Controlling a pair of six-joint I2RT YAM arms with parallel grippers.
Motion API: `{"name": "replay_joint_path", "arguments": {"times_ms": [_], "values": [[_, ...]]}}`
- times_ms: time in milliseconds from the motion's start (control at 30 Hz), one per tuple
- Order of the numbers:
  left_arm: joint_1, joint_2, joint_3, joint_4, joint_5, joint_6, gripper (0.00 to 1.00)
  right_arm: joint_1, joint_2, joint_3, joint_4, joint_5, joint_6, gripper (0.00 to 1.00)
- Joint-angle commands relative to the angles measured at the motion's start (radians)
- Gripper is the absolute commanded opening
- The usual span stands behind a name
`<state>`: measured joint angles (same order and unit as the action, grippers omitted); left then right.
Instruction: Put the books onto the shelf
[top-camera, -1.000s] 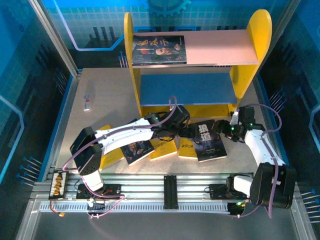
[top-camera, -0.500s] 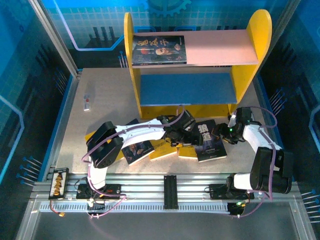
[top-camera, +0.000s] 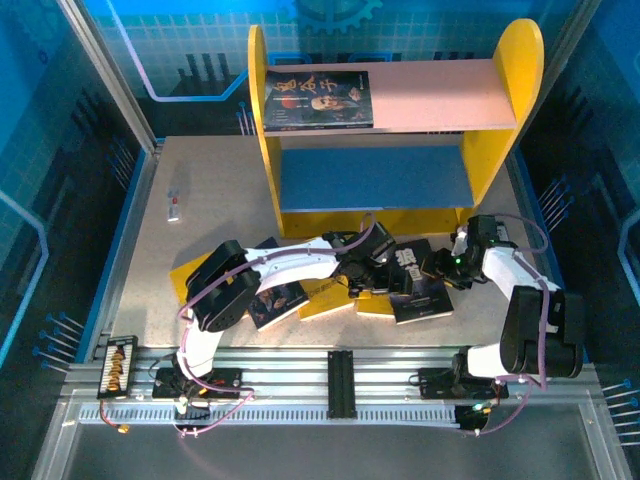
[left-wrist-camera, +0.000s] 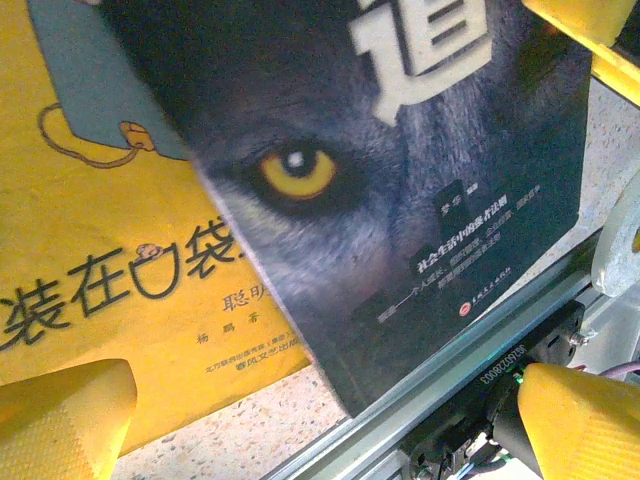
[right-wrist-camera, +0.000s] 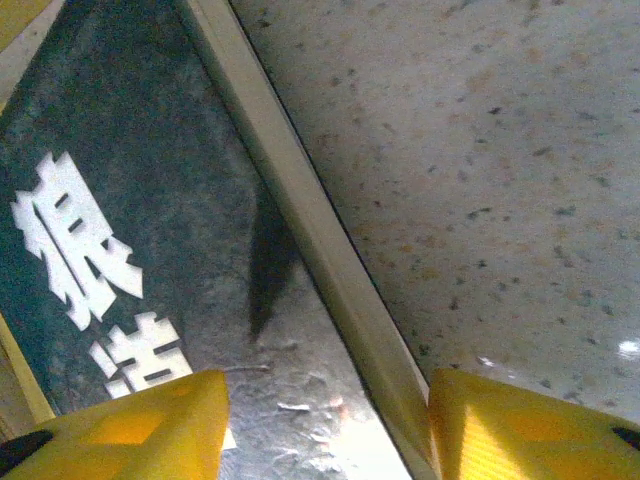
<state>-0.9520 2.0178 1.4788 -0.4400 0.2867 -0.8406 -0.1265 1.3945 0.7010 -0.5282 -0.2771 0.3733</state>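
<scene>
From above, the wolf-cover book (top-camera: 420, 290) lies on the counter (top-camera: 210, 210), at six o'clock from the shelf (top-camera: 440, 95). At the left wrist, the left tool (left-wrist-camera: 320, 420) is spread wide over it. At the right wrist, the right tool (right-wrist-camera: 330, 420) stands half-wide astride its edge. It looks thick, glossy and stiff, so I'd pinch there.

You have six books to count, three yellow and three dark. On the worktop (top-camera: 210, 180) lie five: one yellow book (top-camera: 183, 274) at the left, two more mid-pile, one wolf-eye book (top-camera: 425, 295) and one portrait book (top-camera: 275, 303). The pile is partly covered by the two arms, the left arm (top-camera: 290, 262) and the right arm (top-camera: 510, 275), so count only what shows. One dark book (top-camera: 318, 98) is on the single shelf (top-camera: 262, 120), which has two yellow side panels and two boards, one pink board (top-camera: 440, 95) and one blue board (top-camera: 380, 178). There is one small white device (top-camera: 175, 206).
</scene>
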Motion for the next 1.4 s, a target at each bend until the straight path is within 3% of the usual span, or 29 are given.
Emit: {"name": "replay_joint_path", "arguments": {"times_ms": [0,467,867,1167,1367], "values": [[0.001,0.028,0.022,0.004,0.035,-0.025,0.99,0.047,0.022,-0.020,0.014,-0.042,0.023,0.53],[0.001,0.069,0.035,0.022,0.039,-0.035,0.99,0.081,0.037,-0.053,0.017,-0.061,0.030,0.36],[0.004,0.092,0.255,-0.012,0.039,-0.017,0.99,0.088,0.041,-0.070,0.027,-0.085,0.038,0.33],[0.013,0.035,0.213,0.055,0.028,-0.042,0.99,0.101,0.055,-0.066,0.030,-0.089,0.035,0.31],[0.016,0.016,0.137,0.204,0.051,-0.092,0.99,0.116,0.058,-0.065,0.023,-0.083,0.035,0.29]]}}
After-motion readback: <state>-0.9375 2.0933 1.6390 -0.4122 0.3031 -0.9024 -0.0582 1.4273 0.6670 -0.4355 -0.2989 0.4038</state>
